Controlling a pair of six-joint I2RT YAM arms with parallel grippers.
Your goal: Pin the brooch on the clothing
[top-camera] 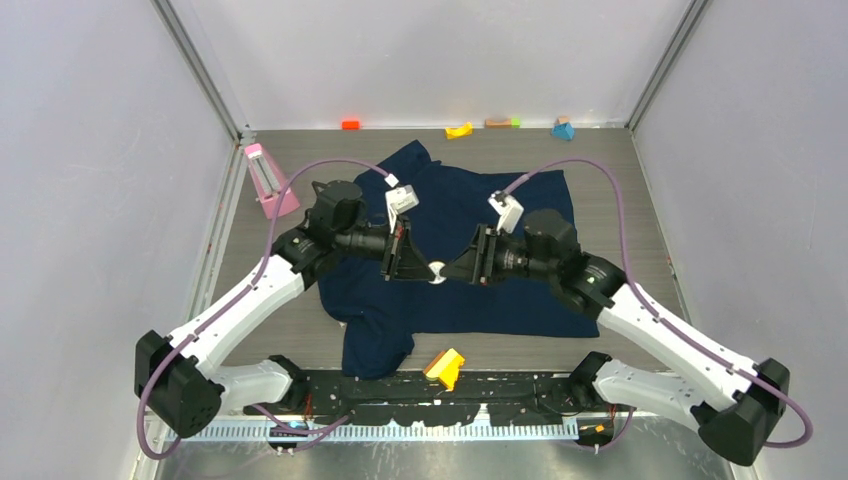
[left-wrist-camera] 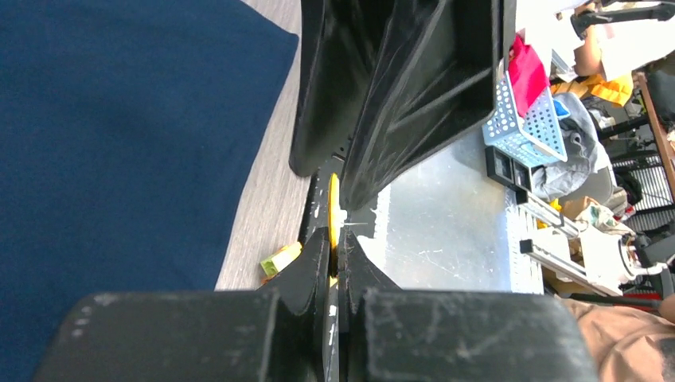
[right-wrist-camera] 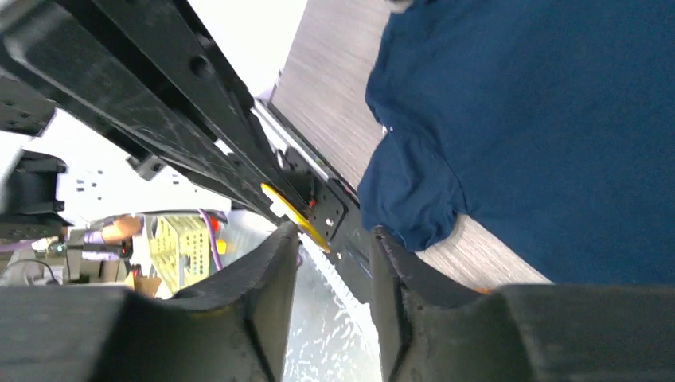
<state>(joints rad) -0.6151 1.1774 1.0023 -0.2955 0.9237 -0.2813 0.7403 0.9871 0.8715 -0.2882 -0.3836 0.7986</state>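
Top view: one shirt [top-camera: 450, 200] lies spread on a grey wood-grain table [top-camera: 650, 200] between white walls. One brooch [top-camera: 437, 272] sits above it, clamped in the left hand [top-camera: 427, 268]. The right hand [top-camera: 452, 270] is just beside it, fingers apart. One yellow wedge [top-camera: 444, 367] lies near the shirt's front edge, and one pink object [top-camera: 268, 180] stands at the left.

Brooch [top-camera: 437, 272]: small round disc with a yellow face and pale back, edge-on, pinched in left hand [left-wrist-camera: 337, 237] tips above T-shirt [top-camera: 500, 300]. T-shirt: navy, spread rumpled on table [top-camera: 625, 180], near sleeve bunched.
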